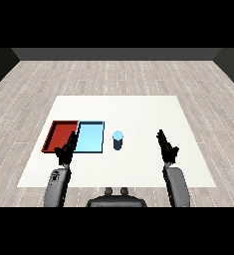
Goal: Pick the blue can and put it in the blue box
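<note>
A blue can (118, 140) stands upright on the white table, just right of the light blue tray (90, 137). The red tray (60, 135) lies against the blue tray's left side. My right hand (167, 146) hovers well to the right of the can, fingers straight and pointing away from me, holding nothing. My left hand (66, 149) is raised over the near edge where the two trays meet, fingers relaxed and open, covering a bit of both trays' front rims.
The white table (138, 109) stretches far behind and to the right of the can. Its near edge runs under both forearms. Wooden floor surrounds it.
</note>
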